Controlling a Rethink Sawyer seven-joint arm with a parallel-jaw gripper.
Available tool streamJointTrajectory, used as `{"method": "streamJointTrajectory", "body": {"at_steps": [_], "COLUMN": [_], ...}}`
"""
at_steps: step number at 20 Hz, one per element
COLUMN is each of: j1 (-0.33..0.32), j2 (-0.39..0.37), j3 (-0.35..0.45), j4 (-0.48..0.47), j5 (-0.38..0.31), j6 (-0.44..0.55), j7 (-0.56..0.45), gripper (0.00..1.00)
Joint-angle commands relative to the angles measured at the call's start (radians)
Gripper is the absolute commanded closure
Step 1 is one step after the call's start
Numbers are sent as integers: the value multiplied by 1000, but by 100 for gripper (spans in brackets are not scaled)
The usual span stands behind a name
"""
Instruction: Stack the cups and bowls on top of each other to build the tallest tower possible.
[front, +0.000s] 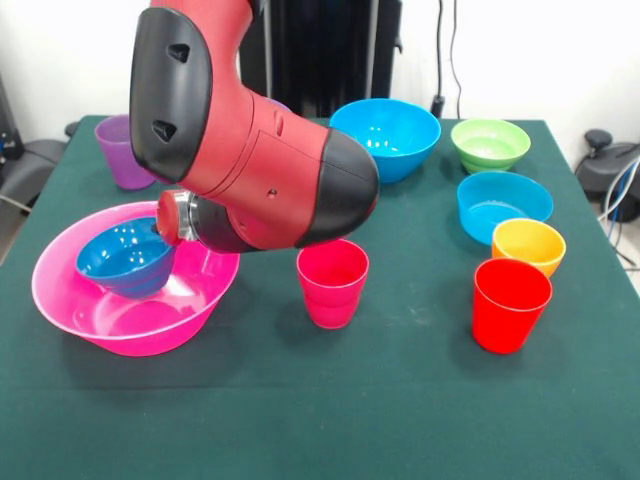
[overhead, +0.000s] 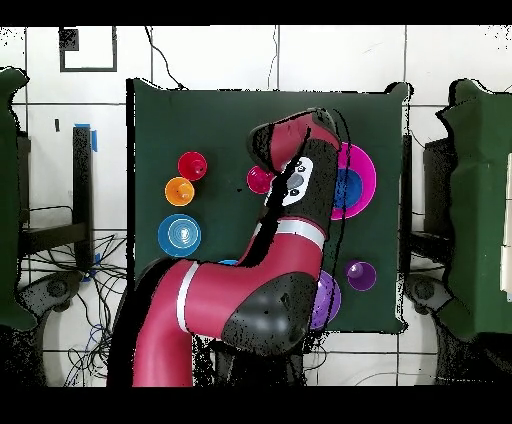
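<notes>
The huge pink bowl (front: 120, 320) stands at the front left of the table and also shows in the overhead view (overhead: 366, 160). A small dark blue bowl (front: 120, 262) sits tilted inside it (overhead: 349, 188). My gripper (front: 172, 220) is at that bowl's right rim, and the red arm hides its tips. The magenta cup (front: 332, 282) stands just right of the pink bowl. The red cup (front: 510, 303) stands at the front right. The purple cup (front: 122, 150) stands at the far left. The large purple bowl (overhead: 328, 300) is mostly hidden under the arm.
The large blue bowl (front: 388, 135) is at the far middle, with the green bowl (front: 490, 143) to its right. The cyan bowl (front: 503, 203) and the orange cup (front: 528, 243) stand in a row behind the red cup. The arm's bulky elbow (front: 260, 170) hangs over the table's middle.
</notes>
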Motion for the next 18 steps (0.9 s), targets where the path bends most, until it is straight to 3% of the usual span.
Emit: {"method": "streamJointTrajectory", "body": {"at_steps": [1,7,11,17,18], "j1": [35,44,56,55,59], "j2": [56,55,55,43,45], "j3": [104,94,93,78,72], "j4": [-63,-59,-67,-54,-60], "j5": [-26,-13,-13,-23,-32], "j6": [-17,0,25,-1,-15], "j7": [-100,-67,-99,-88,-88], "gripper": [100,100,100,100,0]}}
